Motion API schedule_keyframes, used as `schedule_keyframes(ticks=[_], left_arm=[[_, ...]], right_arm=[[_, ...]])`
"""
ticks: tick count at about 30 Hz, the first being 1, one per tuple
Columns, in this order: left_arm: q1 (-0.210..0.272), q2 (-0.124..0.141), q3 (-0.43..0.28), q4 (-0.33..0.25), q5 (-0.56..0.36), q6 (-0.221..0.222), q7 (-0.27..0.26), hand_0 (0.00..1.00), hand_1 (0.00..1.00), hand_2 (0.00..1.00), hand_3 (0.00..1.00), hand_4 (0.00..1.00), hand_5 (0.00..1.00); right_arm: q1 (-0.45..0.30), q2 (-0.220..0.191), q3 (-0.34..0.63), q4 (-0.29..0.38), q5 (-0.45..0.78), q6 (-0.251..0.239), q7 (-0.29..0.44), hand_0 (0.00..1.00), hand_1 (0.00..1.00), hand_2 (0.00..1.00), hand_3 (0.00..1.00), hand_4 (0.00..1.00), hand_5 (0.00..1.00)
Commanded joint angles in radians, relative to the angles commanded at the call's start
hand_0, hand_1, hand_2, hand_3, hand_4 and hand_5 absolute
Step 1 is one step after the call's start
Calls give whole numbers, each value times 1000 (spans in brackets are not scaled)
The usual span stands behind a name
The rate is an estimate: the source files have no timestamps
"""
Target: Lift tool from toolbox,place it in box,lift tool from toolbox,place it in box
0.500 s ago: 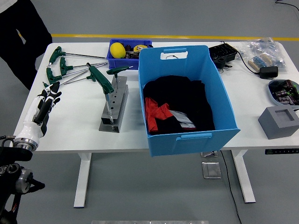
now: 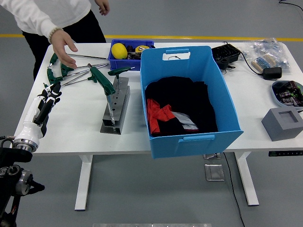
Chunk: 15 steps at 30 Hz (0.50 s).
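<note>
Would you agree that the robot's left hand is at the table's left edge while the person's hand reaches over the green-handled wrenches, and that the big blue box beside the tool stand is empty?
Not quite: the blue box is not empty. The head view shows black and red cloth lying in it. The rest holds: the left hand is at the table's left edge, and the person's hand reaches over the green-handled wrenches.

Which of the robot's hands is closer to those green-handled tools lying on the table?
Left. The left hand rests just below the green-handled tools; the right hand is out of view.
</note>
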Motion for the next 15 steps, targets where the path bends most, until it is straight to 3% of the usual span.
schedule_keyframes(ticks=[15], left_arm=[[-1, 3, -3, -6, 88, 12, -4, 921, 927, 998, 919, 870, 861]], right_arm=[[-3, 0, 7, 0, -3, 1, 3, 688, 694, 784, 656, 890, 737]])
